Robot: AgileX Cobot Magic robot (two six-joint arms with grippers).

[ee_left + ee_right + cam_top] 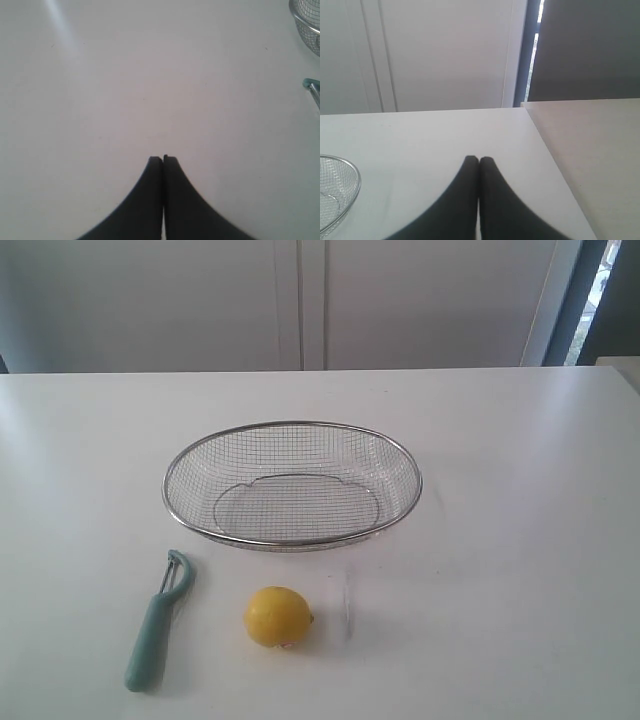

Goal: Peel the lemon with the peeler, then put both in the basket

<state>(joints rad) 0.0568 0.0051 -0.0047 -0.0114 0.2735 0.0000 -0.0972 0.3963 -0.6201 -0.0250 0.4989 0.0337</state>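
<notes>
On the white table a small yellow lemon (278, 617) lies near the front edge. Left of it rests the peeler (158, 624), teal handle toward the front, metal blade head toward the basket. The silver wire-mesh basket (292, 426) stands behind both, nothing in it. Neither arm shows in the exterior view. My left gripper (162, 159) is shut with nothing between its black fingers, over bare table; the basket's rim (306, 22) and the peeler's tip (312, 89) peek in at that view's edge. My right gripper (479, 159) is shut too, holding nothing, with the basket's rim (351, 195) off to one side.
The table's right edge (547, 155) runs close beside the right gripper, with a second beige surface (600, 150) beyond it. White cabinet doors (300, 300) stand behind the table.
</notes>
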